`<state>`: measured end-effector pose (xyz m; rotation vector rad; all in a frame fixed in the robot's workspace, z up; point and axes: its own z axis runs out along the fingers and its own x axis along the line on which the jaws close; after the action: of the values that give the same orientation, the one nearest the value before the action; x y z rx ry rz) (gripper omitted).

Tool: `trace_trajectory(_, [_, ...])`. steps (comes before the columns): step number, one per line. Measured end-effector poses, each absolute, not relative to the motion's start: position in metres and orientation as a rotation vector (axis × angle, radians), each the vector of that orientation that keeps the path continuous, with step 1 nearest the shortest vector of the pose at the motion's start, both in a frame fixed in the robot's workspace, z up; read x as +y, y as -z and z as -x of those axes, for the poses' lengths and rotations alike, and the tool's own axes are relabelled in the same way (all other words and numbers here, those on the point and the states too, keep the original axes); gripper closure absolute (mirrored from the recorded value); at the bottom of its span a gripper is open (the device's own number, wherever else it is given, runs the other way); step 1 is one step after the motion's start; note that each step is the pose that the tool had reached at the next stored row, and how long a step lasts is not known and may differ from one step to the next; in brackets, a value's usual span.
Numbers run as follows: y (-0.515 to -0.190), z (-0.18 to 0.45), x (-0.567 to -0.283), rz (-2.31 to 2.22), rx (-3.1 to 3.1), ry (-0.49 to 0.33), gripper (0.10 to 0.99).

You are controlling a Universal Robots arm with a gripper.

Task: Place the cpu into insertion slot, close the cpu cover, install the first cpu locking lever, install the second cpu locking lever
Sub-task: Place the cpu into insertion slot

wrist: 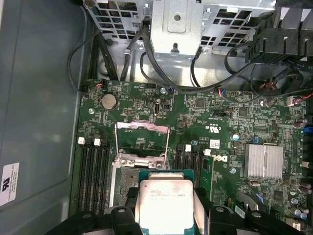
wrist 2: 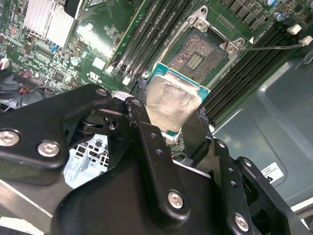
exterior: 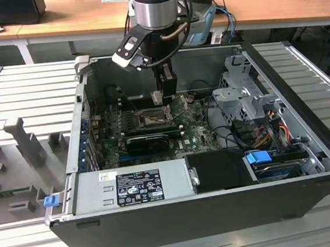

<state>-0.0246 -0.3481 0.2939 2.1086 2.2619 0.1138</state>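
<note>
The hand is clenched on the cpu, with black fingers pressing two opposite edges and the chip's dull metal face turned up toward both wrist views. The chip hangs over the motherboard at the edge of the insertion slot, not seated; the slot's contact field lies bare. The cpu cover is swung open beyond the slot. In the exterior view the arm reaches down into the far middle of the open computer case, which rests on a ribbed metal worktop.
</note>
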Motion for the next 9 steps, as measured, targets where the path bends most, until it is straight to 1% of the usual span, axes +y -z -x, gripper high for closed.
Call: trace_trajectory(9, [-0.2901,0.0248,-0.3481,-2.116,2.255,-0.114,0.561])
